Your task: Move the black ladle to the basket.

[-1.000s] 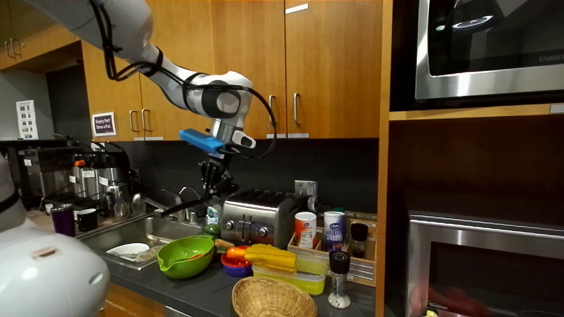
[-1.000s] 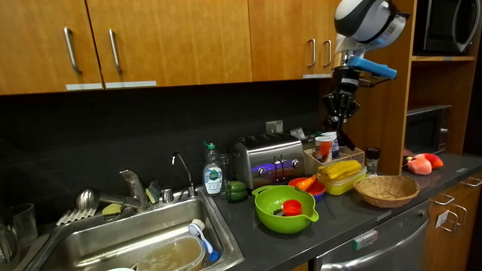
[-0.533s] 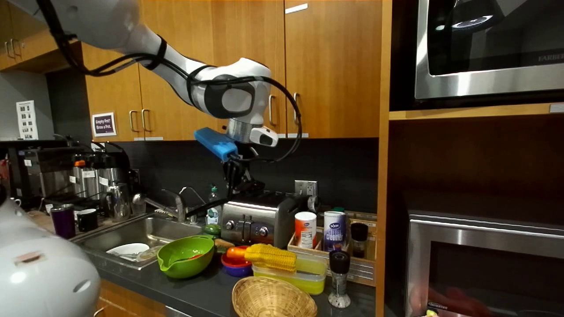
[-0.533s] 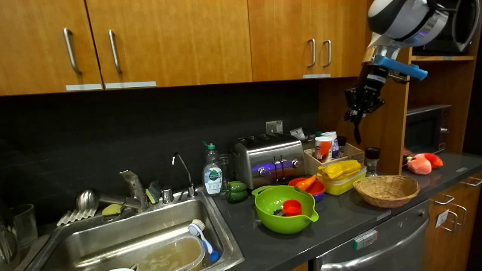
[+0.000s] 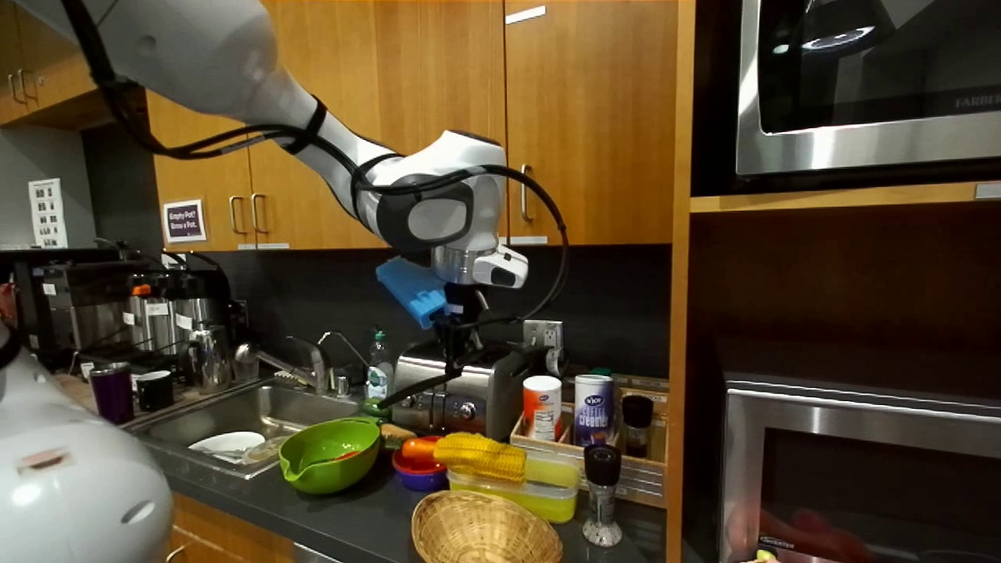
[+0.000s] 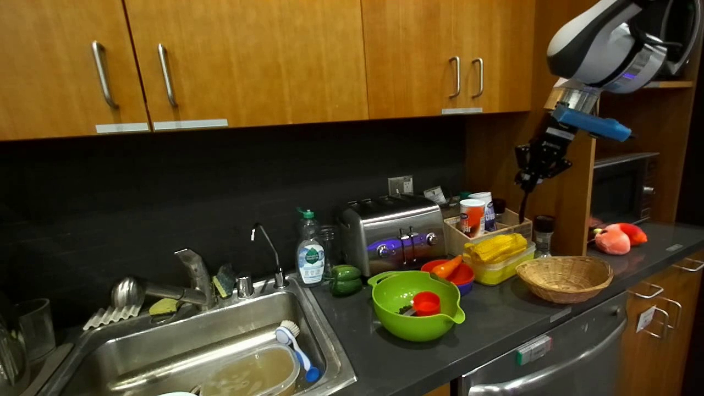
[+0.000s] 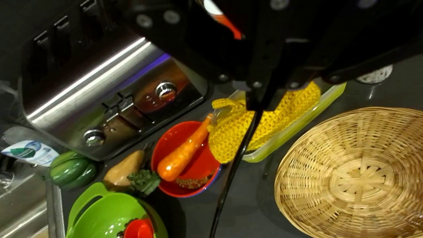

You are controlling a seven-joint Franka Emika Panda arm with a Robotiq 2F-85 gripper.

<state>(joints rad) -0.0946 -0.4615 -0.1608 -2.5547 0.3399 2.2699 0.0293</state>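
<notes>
My gripper [image 7: 260, 106] is shut on the thin black handle of the ladle [image 7: 233, 168], which runs from the fingertips to the bottom edge of the wrist view. In both exterior views the gripper [image 5: 453, 369] [image 6: 526, 186] holds the ladle [image 5: 418, 387] [image 6: 522, 210] in the air, its handle slanting down. The ladle's bowl cannot be made out against the dark gripper. The round tan wicker basket [image 7: 360, 178] sits on the counter, to the right and below the gripper in the wrist view. It also shows in both exterior views [image 5: 485, 532] [image 6: 566, 278], with nothing seen inside.
Below the gripper are a yellow knit item [image 7: 231, 142] on a yellow-green container [image 7: 281, 140] and a red bowl [image 7: 185, 155] with a carrot. A green bowl [image 6: 415, 324], a toaster [image 6: 393, 236] and a sink [image 6: 324, 352] stand beyond. A salt grinder [image 5: 602, 500] stands by the basket.
The gripper and ladle have moved to the right in both exterior views, and sunk lower over the last half second. The ladle's handle has swung. The basket has not moved.
</notes>
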